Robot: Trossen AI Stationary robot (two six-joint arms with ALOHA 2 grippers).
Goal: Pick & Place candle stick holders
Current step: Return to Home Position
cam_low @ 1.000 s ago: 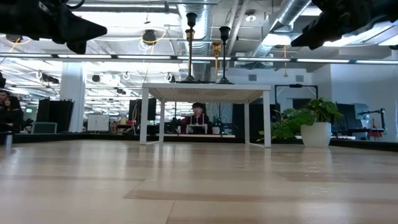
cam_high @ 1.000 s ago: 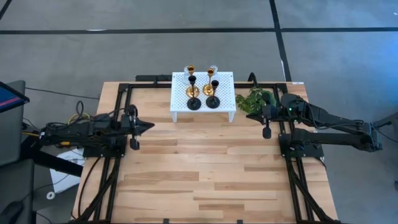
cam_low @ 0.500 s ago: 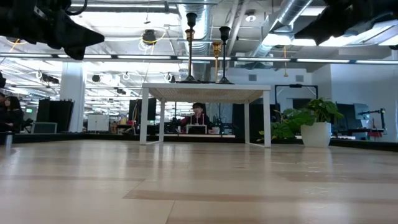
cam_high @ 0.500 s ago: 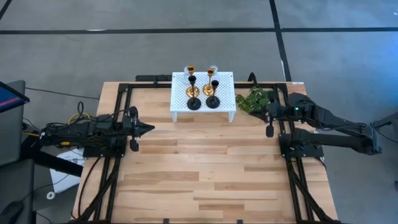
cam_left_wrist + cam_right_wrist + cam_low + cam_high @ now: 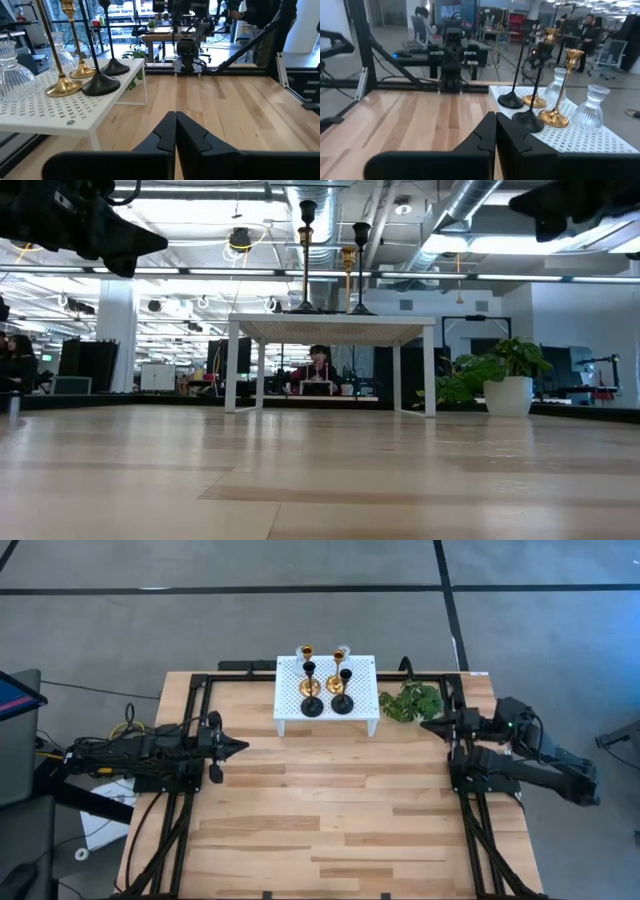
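Note:
Two gold candle stick holders [image 5: 312, 687] and two black ones [image 5: 313, 707] stand upright on their round bases on the white perforated rack [image 5: 360, 675] at the table's far middle. Clear glass holders [image 5: 590, 112] stand on the rack beside them. My left gripper [image 5: 240, 745] is shut and empty at the table's left, pointing toward the right edge. My right gripper [image 5: 425, 723] is shut and empty at the table's right, pointing toward the left edge. The rack and holders also show in the left wrist view [image 5: 64, 86].
A green leafy plant [image 5: 410, 700] stands just right of the rack, close to my right gripper. Black frame rails [image 5: 190, 800] run along the table's left and right sides. The wooden table top [image 5: 330, 810] stretches in front of the rack. People show in the room beyond [image 5: 318, 365].
My right arm has drawn back toward the table's right edge and risen, its gripper moving away from the rack and plant. The holders have stayed in place on the rack.

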